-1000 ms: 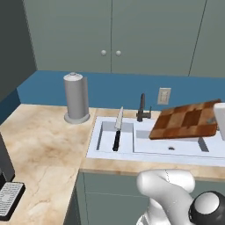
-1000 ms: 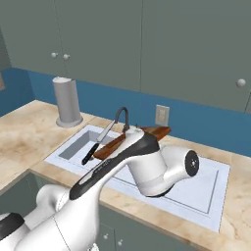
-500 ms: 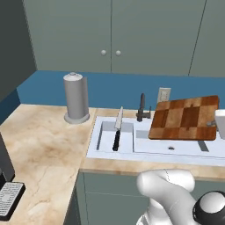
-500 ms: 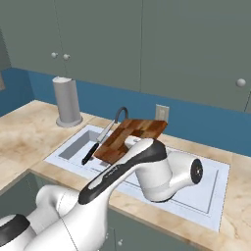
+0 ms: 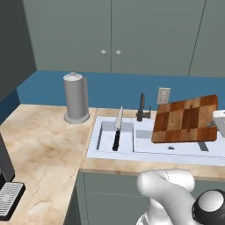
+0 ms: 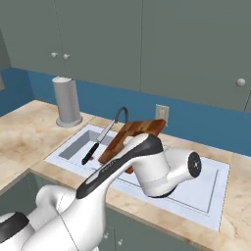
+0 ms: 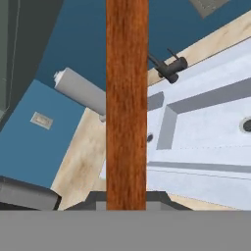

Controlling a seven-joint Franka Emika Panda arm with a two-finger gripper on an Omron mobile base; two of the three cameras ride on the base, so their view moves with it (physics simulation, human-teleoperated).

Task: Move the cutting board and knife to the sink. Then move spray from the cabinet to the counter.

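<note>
Tool (image 7: pixel 126 198) clamping raised cutting board (image 5: pixel 185 119)

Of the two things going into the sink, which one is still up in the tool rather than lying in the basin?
The cutting board, held on edge above the sink. The knife already lies in the basin.

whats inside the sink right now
The knife lies in the left part of the sink, blade pointing toward the back wall. The cutting board is held tilted above the right part, hiding the basin behind it. A drain hole shows below the board.
</note>
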